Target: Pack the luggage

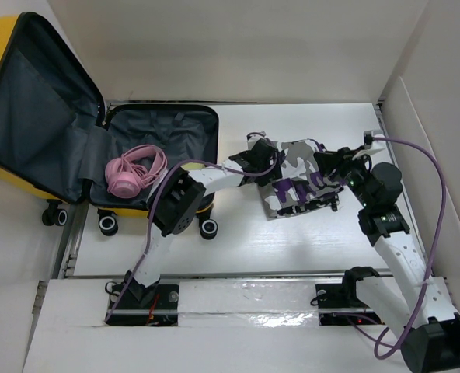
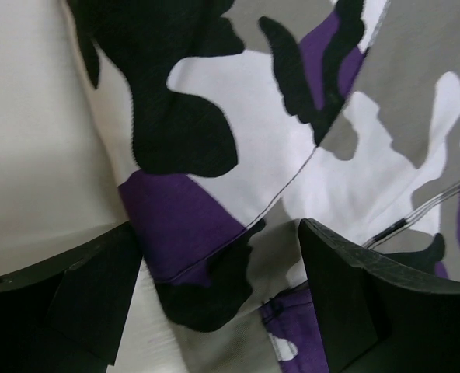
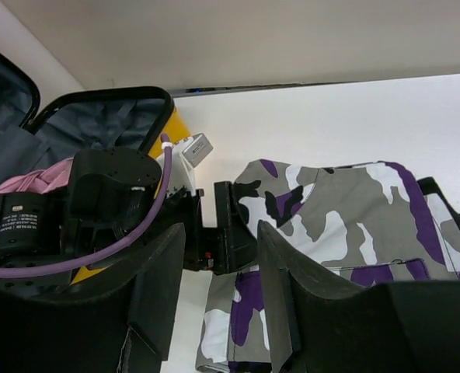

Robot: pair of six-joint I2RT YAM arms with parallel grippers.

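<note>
The yellow luggage (image 1: pixel 185 129) lies open at the left, its lid (image 1: pixel 36 109) leaning back and showing the dark grey lining; it also shows in the right wrist view (image 3: pixel 98 124). A folded garment with a grey, white, black and purple camouflage print (image 1: pixel 296 183) lies on the table to its right. My left gripper (image 1: pixel 257 158) is open at the garment's left edge, and the cloth (image 2: pixel 214 233) lies between its jaws (image 2: pixel 222 311). My right gripper (image 1: pixel 332 163) is open and empty (image 3: pixel 214 287) above the garment's right part (image 3: pixel 346 210).
Pink headphones (image 1: pixel 133 172) lie inside the luggage base and also show in the right wrist view (image 3: pixel 36 177). White walls enclose the table at the back and on the right. The left arm (image 1: pixel 175 203) reaches over the luggage's near right corner.
</note>
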